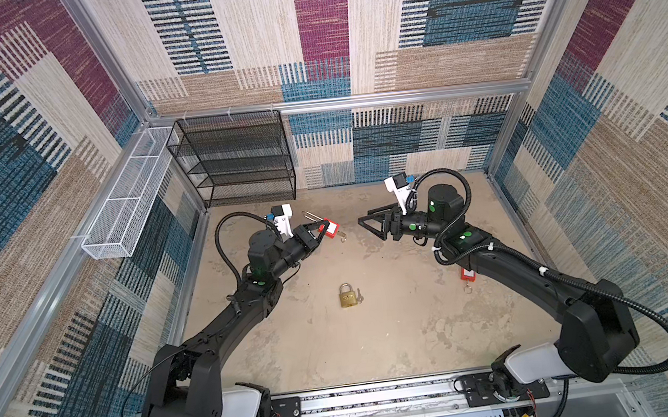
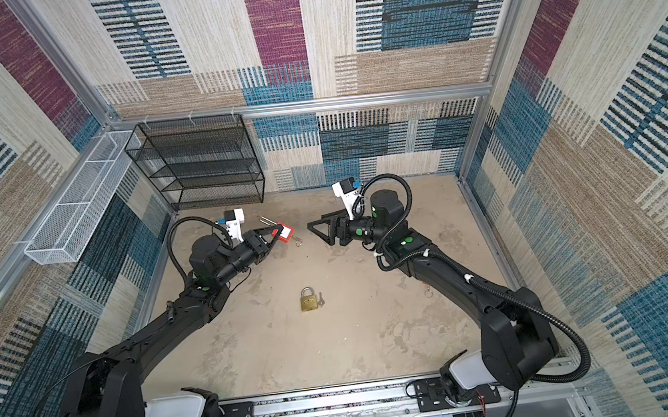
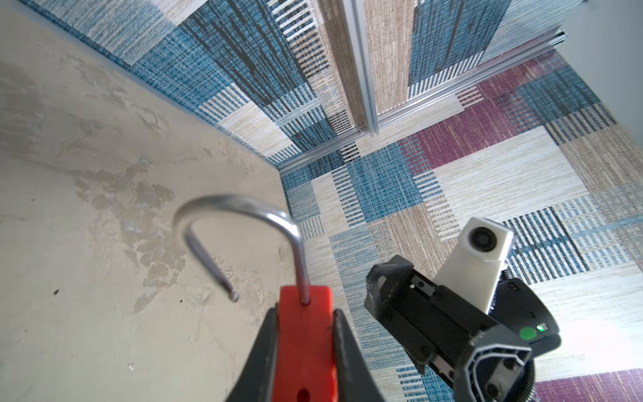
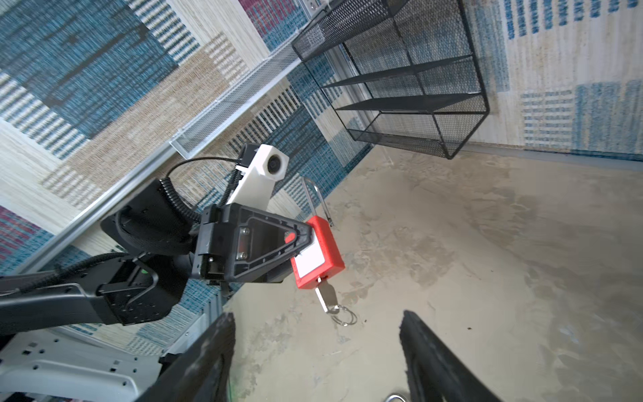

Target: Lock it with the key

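Red padlock (image 1: 330,227) sits pinched in the left pincer (image 3: 305,313), whose two fingers press on the flat sides of its red body, holding it up off the tabletop (image 1: 378,339) at about eleven o'clock from the tabletop's middle in both top views. Its steel shackle (image 3: 243,212) stands sprung: one leg is seated in the body and the free end hangs loose beside it. From the opposite end of the body the key (image 4: 327,296) sticks out of the keyhole, with a wire key ring (image 4: 344,315) dangling from it. Near the middle of the tabletop lies a brass padlock (image 1: 347,296), shackle closed and pointing to twelve o'clock, and a small key (image 1: 358,295) lies just beside it at three o'clock. At about one o'clock from the brass padlock the right pincer (image 1: 372,229) hangs with its fingers spread wide and nothing between them, facing the red padlock across a gap. Farther right, a red tag (image 1: 467,275) lies on the tabletop, partly under the right arm.
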### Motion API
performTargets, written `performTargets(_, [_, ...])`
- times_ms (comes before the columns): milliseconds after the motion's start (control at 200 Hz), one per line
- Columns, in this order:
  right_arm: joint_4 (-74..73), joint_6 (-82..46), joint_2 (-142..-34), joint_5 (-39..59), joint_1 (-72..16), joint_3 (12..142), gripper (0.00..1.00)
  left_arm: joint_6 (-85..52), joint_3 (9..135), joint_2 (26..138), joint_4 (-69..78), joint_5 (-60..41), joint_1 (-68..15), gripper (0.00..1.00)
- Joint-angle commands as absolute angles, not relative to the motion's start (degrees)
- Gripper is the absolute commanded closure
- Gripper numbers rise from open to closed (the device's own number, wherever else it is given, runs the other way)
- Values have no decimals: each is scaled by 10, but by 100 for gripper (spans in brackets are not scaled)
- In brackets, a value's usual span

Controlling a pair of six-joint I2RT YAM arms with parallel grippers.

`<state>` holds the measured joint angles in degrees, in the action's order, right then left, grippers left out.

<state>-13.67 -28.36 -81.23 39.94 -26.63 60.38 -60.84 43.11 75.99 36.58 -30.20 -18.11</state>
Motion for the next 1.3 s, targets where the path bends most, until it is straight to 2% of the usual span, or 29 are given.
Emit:
performTargets(0, [-250, -386, -821, 454, -266, 590, 24, -595, 426, 746, 419, -285, -180, 100])
performTargets(185, [-360, -493, -836, 477, -266, 567, 24, -599, 410, 745, 476, -284, -180, 100])
performTargets(416, [-422, -568, -864, 478, -266, 556, 25, -621, 412, 767, 568, -298, -180, 100])
performTargets(892, [-510, -610, -960, 447, -295, 603, 26, -684, 429, 795, 661, -310, -181, 100])
performTargets(1137, [-530, -631, -1000, 453, -323, 652, 32, -678, 437, 788, 645, -312, -181, 100])
performTargets(1292, [-561, -662, -1017, 454, -326, 658, 40, -674, 436, 782, 637, -316, -181, 100])
